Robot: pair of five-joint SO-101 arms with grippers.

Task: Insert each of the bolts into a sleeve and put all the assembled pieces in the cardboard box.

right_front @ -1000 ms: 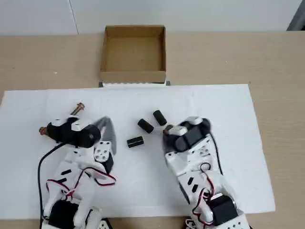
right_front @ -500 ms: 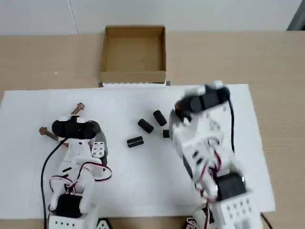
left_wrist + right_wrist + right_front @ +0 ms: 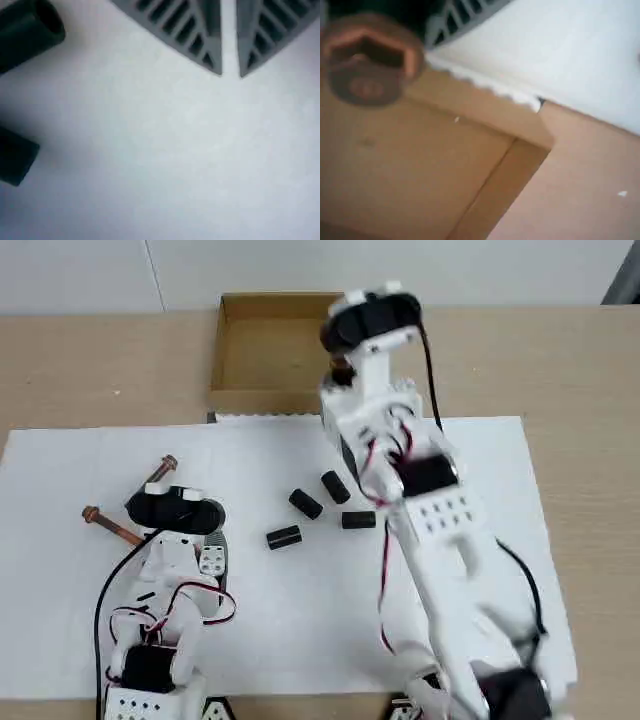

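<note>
My right gripper (image 3: 342, 370) hangs over the near right corner of the cardboard box (image 3: 280, 400), shut on a copper bolt (image 3: 367, 65) in a dark sleeve. The bolt's hex head shows above the box floor, close to the box rim (image 3: 490, 117). Two bare bolts (image 3: 160, 468) (image 3: 105, 520) lie at the left of the white paper. Several black sleeves (image 3: 305, 504) (image 3: 284, 537) (image 3: 359, 520) lie mid-paper. My left gripper (image 3: 230, 74) is low over the paper, shut on nothing, with two sleeves (image 3: 27, 30) (image 3: 15, 160) to its side.
The white paper (image 3: 500, 470) covers the near table; bare wood (image 3: 560, 360) surrounds the box. The right arm's long body (image 3: 430, 500) stretches across the paper's right half. The box floor is bare.
The right arm has swung from mid-paper out to the box, carrying the bolt in its sleeve, and uncovered one sleeve. The left arm has moved only a little.
</note>
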